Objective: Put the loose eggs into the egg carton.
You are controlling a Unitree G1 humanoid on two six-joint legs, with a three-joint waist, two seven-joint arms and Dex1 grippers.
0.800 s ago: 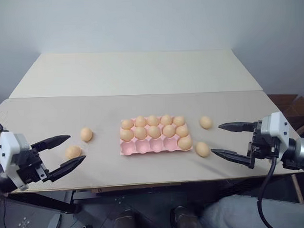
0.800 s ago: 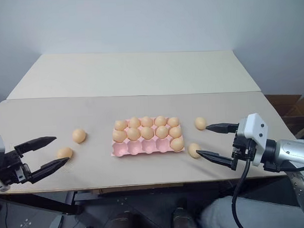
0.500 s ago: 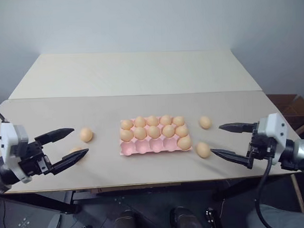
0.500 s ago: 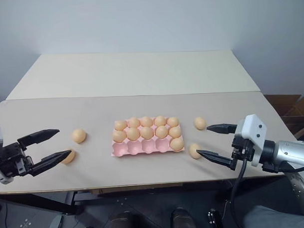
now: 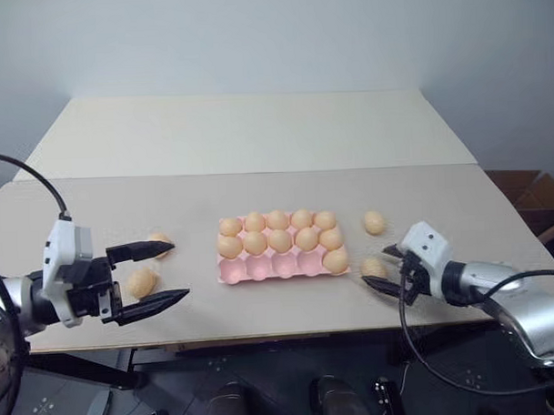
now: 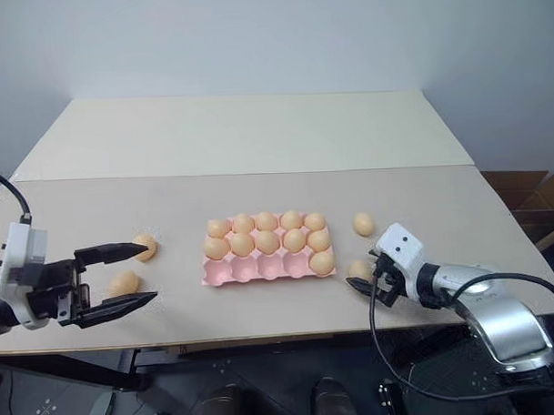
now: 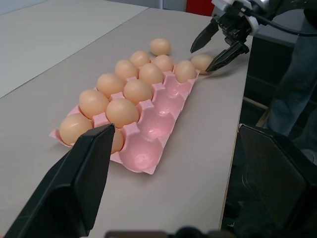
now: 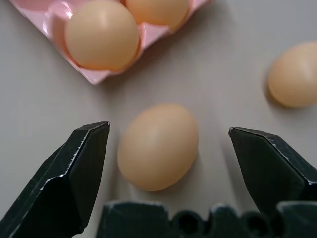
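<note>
1. Four loose eggs on the desk point(image 5: 258, 185): two left of the egg carton point(image 5: 283, 247), two right of it. Eleven seated already; four front-row cups bare.
2. Step in hand, by the look of it: reaching for a pickup on the right.
3. Right pincer point(image 8: 168, 148) released, fingers straddling the near right egg point(image 8: 158, 146), not yet touching. Far right egg point(image 5: 375, 222) lying apart.
4. Left pincer point(image 5: 157, 277) released too, held above the near left egg point(image 5: 141, 282); far left egg point(image 5: 160, 243) just beyond the upper finger.
5. Next move: gentle closing across the egg's middle, then lifting and carrying over a bare cup.
</note>
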